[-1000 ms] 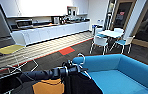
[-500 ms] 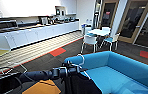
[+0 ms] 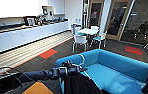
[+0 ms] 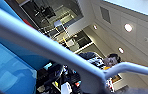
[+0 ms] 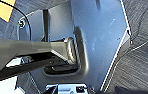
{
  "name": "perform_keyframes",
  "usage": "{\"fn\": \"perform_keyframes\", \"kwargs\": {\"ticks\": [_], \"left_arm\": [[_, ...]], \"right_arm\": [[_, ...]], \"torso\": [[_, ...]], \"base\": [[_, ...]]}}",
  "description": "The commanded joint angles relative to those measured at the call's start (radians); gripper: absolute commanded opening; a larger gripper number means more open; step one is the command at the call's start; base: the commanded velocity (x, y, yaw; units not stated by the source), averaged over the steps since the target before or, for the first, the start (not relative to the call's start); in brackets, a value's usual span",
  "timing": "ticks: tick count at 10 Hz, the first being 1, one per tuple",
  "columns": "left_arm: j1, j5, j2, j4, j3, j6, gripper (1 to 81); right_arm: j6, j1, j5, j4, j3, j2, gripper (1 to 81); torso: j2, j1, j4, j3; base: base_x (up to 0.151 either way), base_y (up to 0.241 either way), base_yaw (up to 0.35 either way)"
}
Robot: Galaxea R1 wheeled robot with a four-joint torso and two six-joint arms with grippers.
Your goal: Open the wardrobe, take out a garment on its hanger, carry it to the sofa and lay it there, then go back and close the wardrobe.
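Before the blue sofa [image 3: 120, 72], the left gripper [image 3: 73, 68] holds the hanger [image 3: 82, 60] with the garment [image 3: 80, 85].

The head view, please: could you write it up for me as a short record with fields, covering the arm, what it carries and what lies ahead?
left arm: reaches in from the left, its gripper at the near edge of the sofa
carried: white hanger at the gripper, hook curving upward; black garment hanging limp below
sofa: bright blue, right in front, seat bare
garment state: not yet laid on the seat
beyond: white table and chairs, long white counter to the left, red floor patches
jaws: shut on the hanger
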Motion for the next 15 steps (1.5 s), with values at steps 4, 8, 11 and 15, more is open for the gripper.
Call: {"fn": "perform_keyframes", "kwargs": {"ticks": [4,8,11,15], "left_arm": [[-0.153,-0.024,-0.009,0.025,0.045,0.010,1.0],[-0.153,-0.024,-0.024,0.025,0.048,0.009,1.0],[-0.153,-0.021,-0.026,0.024,0.048,0.009,1.0],[-0.153,0.001,-0.026,0.025,0.050,0.009,1.0]], "right_arm": [[0.003,0.016,-0.054,-0.005,-0.001,-0.003,81.1],[0.001,0.020,-0.054,-0.007,-0.005,0.000,81.1],[0.001,0.020,-0.054,-0.008,-0.007,0.002,81.1],[-0.002,0.021,-0.054,-0.010,-0.007,0.006,81.1]], "torso": [[0.000,0.000,0.000,0.000],[0.000,0.000,0.000,0.000],[0.000,0.000,0.000,0.000],[0.000,0.000,0.000,0.000]], "base": [[0.000,0.000,-0.291],[0.000,0.000,-0.293],[0.000,0.000,-0.299],[0.023,0.000,-0.148]]}}
